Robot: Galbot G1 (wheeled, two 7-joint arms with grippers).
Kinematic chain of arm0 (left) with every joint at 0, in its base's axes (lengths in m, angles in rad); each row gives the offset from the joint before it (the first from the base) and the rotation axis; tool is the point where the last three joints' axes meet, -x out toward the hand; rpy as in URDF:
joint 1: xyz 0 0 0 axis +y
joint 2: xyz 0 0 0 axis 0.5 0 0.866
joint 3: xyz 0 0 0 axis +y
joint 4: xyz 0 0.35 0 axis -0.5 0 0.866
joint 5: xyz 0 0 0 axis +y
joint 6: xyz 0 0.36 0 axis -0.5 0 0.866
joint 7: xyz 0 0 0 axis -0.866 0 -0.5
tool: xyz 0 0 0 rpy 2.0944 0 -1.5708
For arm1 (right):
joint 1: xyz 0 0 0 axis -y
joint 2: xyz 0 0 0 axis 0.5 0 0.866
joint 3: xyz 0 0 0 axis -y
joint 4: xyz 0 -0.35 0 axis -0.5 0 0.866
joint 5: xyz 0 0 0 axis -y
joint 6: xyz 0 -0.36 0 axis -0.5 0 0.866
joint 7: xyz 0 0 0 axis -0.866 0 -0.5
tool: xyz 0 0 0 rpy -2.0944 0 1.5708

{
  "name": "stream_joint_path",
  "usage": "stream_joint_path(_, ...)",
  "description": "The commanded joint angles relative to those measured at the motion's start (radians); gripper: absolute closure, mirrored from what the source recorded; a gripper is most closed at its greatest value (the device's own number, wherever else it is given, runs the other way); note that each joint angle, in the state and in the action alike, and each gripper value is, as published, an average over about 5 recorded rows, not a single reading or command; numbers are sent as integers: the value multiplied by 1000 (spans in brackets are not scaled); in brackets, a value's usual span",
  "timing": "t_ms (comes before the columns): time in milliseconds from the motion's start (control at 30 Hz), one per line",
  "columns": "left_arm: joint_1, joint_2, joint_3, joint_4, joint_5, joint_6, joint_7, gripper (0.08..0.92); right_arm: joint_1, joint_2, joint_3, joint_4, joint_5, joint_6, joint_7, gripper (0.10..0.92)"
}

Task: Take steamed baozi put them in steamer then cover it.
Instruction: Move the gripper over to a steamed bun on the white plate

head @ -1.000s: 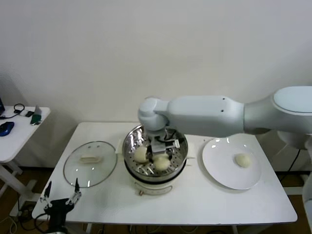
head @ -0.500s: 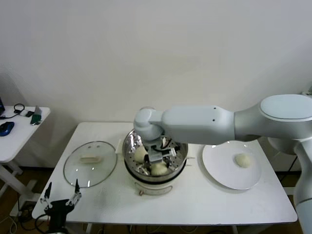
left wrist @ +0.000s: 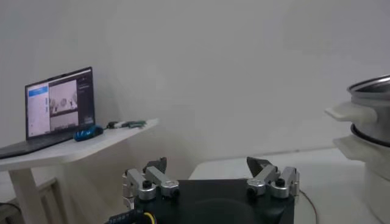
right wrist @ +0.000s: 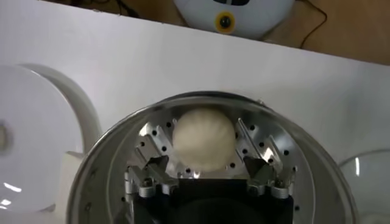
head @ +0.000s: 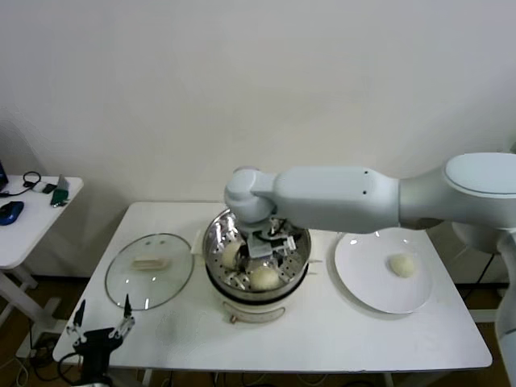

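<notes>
You are viewing the right claw [right wrist: 205, 157] standing open inside the steamer [head: 219, 242], straddling one steamed baozi [right wrist: 203, 139] lying on the tray. The left claw [left wrist: 209, 172] is waiting open beside the surface [head: 339, 339].

Right gripper [right wrist: 206, 159] over large round steel steamer pot [head: 256, 262]; small round cream-white bun [right wrist: 203, 139] btwn its spread fingers [right wrist: 157, 141], on perforated tray; glass lid [head: 149, 270] left, flat white plate [head: 363, 270] right.
</notes>
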Motion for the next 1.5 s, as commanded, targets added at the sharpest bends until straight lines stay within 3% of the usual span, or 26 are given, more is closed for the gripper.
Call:
stream_joint_path(33, -4, 4, 5, -5, 2, 3, 0, 177, 70, -166, 94, -55, 56, -58, -6, 203)
stream_joint_path(233, -6, 10, 14, -10, 4, 2, 1, 177, 62, -352, 82, -173, 275, -282, 42, 203)
stream_joint_path(433, -11, 18, 13, -11, 4, 5, 0, 177, 34, -545, -15, -244, 418, -442, 223, 203)
stream_joint_path(633, -6, 18, 16, -6, 6, 5, 1, 177, -55, -670, -20, -325, 355, -486, 244, 203)
stream_joint_path(833, -5, 13, 14, -6, 11, 7, 0, 177, -242, -703, 129, -429, 236, -477, 211, 203)
stream_joint_path(1333, 12, 0, 1, -1, 22, 8, -3, 177, -556, -583, 436, -667, -25, -433, 198, 203)
stream_joint_path(1500, 8, -3, -1, 5, 24, 11, -3, 177, -570, -532, 466, -728, -50, -412, 195, 203)
